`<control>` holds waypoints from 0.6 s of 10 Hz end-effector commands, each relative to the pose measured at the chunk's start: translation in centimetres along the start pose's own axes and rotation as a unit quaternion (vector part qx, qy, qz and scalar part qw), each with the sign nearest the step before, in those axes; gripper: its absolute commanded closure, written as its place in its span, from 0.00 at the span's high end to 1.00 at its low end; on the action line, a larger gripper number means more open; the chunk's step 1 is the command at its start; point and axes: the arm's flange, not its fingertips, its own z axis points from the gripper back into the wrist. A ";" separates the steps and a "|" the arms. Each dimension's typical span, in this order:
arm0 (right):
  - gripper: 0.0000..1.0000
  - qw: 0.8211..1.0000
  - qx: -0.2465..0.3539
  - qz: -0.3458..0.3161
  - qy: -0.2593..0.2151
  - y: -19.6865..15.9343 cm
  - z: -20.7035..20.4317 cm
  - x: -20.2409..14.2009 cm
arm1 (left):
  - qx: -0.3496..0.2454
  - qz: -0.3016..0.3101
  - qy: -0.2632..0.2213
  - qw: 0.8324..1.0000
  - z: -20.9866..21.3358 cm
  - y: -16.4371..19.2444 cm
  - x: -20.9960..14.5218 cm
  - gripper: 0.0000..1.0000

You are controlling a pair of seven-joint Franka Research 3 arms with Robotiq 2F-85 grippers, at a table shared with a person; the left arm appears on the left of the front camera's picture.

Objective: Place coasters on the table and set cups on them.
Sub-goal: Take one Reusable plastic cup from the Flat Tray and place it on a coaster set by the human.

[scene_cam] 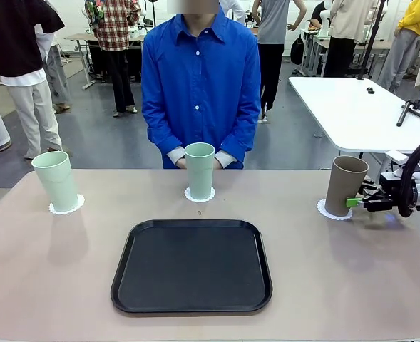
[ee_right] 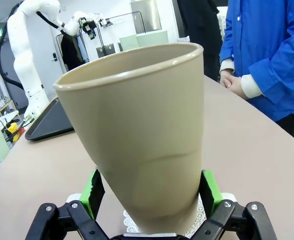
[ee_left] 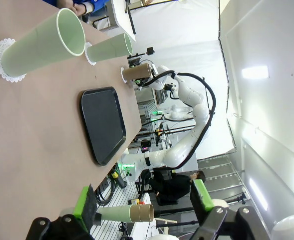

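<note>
Cups all on coasters; brown cup (scene_cam: 345, 185) at table's (scene_cam: 53, 285) right edge, right gripper (scene_cam: 354, 202) jaws spread around base, release step. Next: back straight off. Left gripper (ee_left: 142, 206) jaws apart, empty.

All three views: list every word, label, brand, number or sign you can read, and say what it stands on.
None can be read.
The mint green cups, the brown cup, the coasters and the black tray carry no print.
A small green-lit sign on the far wall in the right wrist view is too small to read.
</note>
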 end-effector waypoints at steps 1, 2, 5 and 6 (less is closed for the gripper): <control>1.00 1.000 0.008 -0.007 0.005 -0.8 0.9 0.4 | 0.000 -0.002 -0.007 1.000 0.1 -0.2 0.1 1.00; 1.00 1.000 0.007 -0.007 0.007 -0.7 1.4 0.6 | 0.000 -0.002 -0.007 1.000 0.1 -0.2 0.1 1.00; 1.00 1.000 -0.011 -0.014 0.013 -0.3 3.9 1.3 | 0.000 -0.002 -0.007 1.000 0.1 -0.2 0.1 1.00; 1.00 1.000 -0.019 -0.015 0.019 -0.1 4.8 1.6 | 0.000 -0.002 -0.007 1.000 0.1 -0.2 0.1 1.00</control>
